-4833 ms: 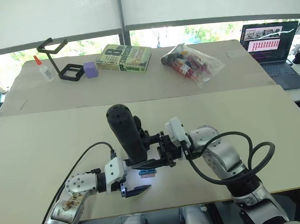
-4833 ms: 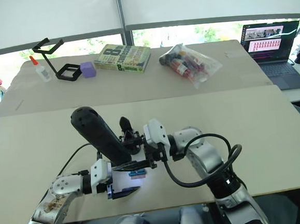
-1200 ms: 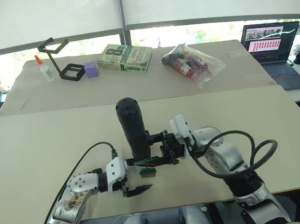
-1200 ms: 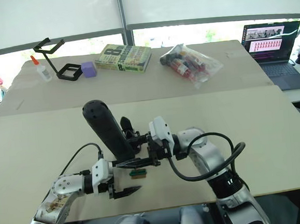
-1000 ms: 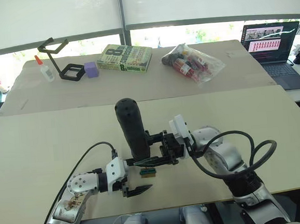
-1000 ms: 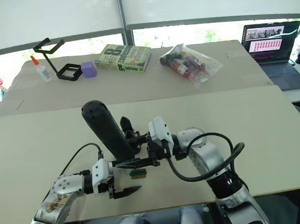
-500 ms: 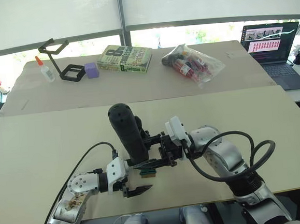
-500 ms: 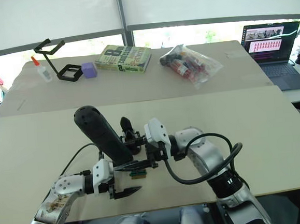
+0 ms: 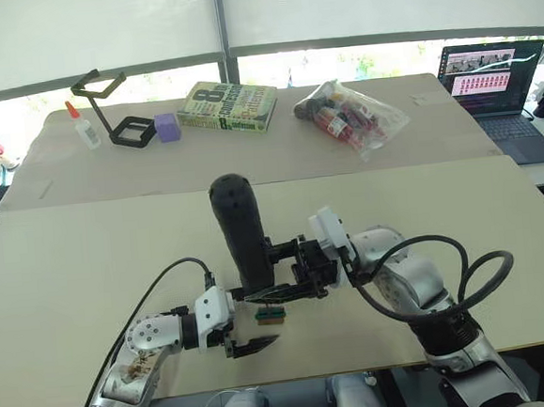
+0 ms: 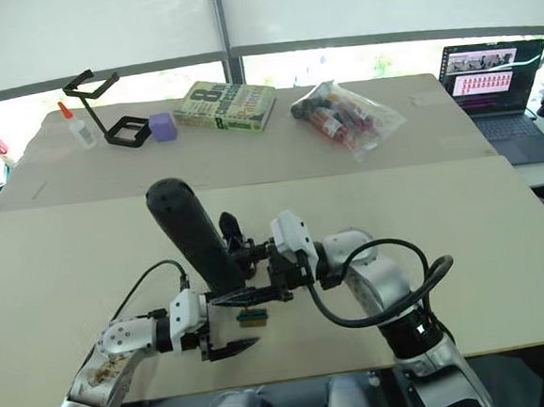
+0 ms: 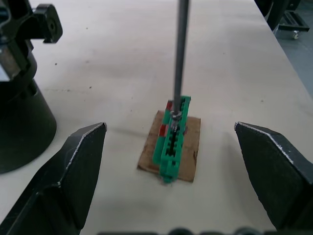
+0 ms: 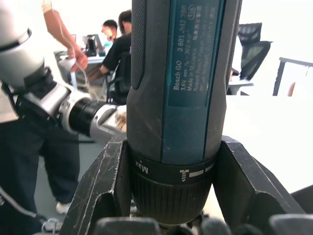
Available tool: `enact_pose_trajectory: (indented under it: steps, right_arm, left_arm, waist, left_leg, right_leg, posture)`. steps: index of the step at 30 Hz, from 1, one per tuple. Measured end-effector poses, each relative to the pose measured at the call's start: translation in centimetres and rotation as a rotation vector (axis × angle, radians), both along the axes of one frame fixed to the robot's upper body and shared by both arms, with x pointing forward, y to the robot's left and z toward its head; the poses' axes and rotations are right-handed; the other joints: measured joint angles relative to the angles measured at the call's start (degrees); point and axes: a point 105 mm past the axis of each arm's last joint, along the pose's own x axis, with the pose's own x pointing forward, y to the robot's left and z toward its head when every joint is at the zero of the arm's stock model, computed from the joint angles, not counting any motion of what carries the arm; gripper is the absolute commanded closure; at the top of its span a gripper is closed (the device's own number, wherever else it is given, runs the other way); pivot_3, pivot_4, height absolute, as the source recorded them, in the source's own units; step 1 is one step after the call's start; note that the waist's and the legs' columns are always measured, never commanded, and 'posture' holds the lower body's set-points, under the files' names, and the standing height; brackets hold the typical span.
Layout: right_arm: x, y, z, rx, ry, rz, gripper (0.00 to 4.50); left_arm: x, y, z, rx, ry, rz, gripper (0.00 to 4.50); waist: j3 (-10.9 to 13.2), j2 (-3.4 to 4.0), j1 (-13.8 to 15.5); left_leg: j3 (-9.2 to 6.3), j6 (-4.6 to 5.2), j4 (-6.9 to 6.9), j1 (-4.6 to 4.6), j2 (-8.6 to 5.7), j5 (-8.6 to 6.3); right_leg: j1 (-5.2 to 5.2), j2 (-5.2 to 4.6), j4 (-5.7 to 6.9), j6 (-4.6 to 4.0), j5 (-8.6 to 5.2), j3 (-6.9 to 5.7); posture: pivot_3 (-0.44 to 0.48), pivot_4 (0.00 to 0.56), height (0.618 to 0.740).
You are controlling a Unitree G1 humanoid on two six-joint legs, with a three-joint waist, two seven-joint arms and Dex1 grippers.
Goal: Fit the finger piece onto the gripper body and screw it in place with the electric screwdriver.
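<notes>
Right claw (image 10: 260, 294) clamped on the electric screwdriver (image 10: 193, 236), upright, bit tip touching the small green block (image 11: 172, 137) on the table (image 9: 88, 256). Left claw (image 11: 171, 166) spread apart, empty, straddling the block. Gripper body (image 11: 22, 93) just beside. Risk: bit slipping sideways, block skidding since nothing pins it.

The long black, blue-tinted plastic electric screwdriver (image 12: 182, 98), clamped between the right gripper's (image 12: 166, 193) matt black fingers, has a ribbed grip and a smooth thin metal bit (image 11: 180, 54). Between the left gripper's (image 11: 168, 166) spread matt fingers lies a glossy green plastic block (image 11: 172, 139) on brown card, on the matt beige table (image 11: 112, 63).
</notes>
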Motion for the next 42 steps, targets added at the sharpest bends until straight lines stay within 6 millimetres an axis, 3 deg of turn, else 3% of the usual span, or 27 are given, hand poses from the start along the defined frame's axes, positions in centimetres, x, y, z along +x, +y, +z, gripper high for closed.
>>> enact_pose_trajectory:
  steps: [7,11,15,18,24,29,35,39,42]
  right_arm:
    - [0.0,-0.5,1.9,0.049,-0.027,0.005,2.55]
    - [-0.2,-1.3,3.3,0.062,-0.049,-0.001,2.55]
    - [-0.1,-2.5,4.3,0.06,-0.065,-0.029,2.55]
    - [0.0,-3.8,5.1,0.027,-0.072,-0.055,2.55]
    - [-0.2,-5.9,7.7,0.046,-0.108,-0.12,2.55]
    - [-0.3,-6.5,8.8,0.062,-0.099,-0.149,2.55]
    - [-0.5,-5.8,11.7,0.135,-0.143,-0.131,2.55]
    - [-0.6,-4.7,12.9,0.182,-0.127,-0.094,2.55]
    - [-0.7,-3.4,13.2,0.201,-0.104,-0.052,2.55]
  left_arm:
    - [-0.6,0.5,0.5,-0.023,0.01,-0.021,0.07]
    - [-1.9,1.6,2.0,-0.108,0.054,-0.028,0.07]
    - [-3.1,2.4,3.8,-0.178,0.063,-0.045,0.07]
    - [-3.3,3.2,6.4,-0.248,-0.003,-0.015,0.07]
    - [-3.1,4.4,10.2,-0.34,-0.124,0.088,0.07]
    - [-2.2,6.1,11.7,-0.396,-0.147,0.219,0.07]
    - [-0.3,8.6,11.4,-0.404,-0.142,0.385,0.07]
    - [0.1,9.5,9.0,-0.306,-0.103,0.435,0.07]
    - [0.4,9.0,7.1,-0.271,-0.059,0.44,0.07]
  waist:
    - [0.0,-0.02,-0.4]
    - [0.1,-0.05,-0.4]
    - [0.1,-0.07,-0.3]
    - [0.1,-0.14,-0.2]
    - [0.1,-0.15,-0.2]
    - [0.1,-0.15,-0.3]
    - [0.1,-0.16,-0.3]
    - [0.1,-0.16,-0.4]
    - [0.1,-0.16,-0.4]
  left_leg:
    - [0.0,0.0,-0.01,-0.11,0.04,0.0]
    - [0.0,-0.01,-0.01,-0.17,0.22,0.0]
    - [0.01,0.04,0.01,-0.16,0.23,-0.03]
    - [0.0,0.05,0.01,-0.18,0.24,-0.04]
    - [0.01,0.05,-0.02,-0.18,0.24,-0.04]
    - [0.03,0.19,0.0,-0.15,0.24,-0.11]
    - [0.04,0.04,-0.02,-0.17,0.22,-0.03]
    - [0.09,0.04,-0.03,-0.17,0.13,-0.03]
    - [0.06,0.03,-0.02,-0.17,0.12,-0.02]
  right_leg:
    - [-0.13,0.01,0.01,0.0,0.0,0.01]
    - [-0.2,0.02,-0.01,0.0,0.0,0.0]
    - [-0.16,0.01,-0.05,0.0,0.0,0.0]
    - [-0.16,0.0,-0.06,-0.01,0.0,0.0]
    - [-0.15,0.02,-0.07,-0.01,0.0,0.01]
    - [-0.15,0.03,-0.07,-0.01,0.0,0.04]
    - [-0.15,0.06,-0.04,-0.01,0.0,0.01]
    - [-0.16,0.05,-0.05,-0.01,0.0,0.03]
    - [-0.16,0.06,-0.03,-0.01,0.0,0.0]
  posture:
    - [0.0,0.15,0.74]
    - [0.0,0.15,0.74]
    - [0.0,0.15,0.74]
    - [0.0,0.15,0.74]
    - [0.0,0.15,0.74]
    - [0.0,0.15,0.74]
    - [0.0,0.15,0.74]
    - [0.0,0.15,0.74]
    - [0.0,0.15,0.74]
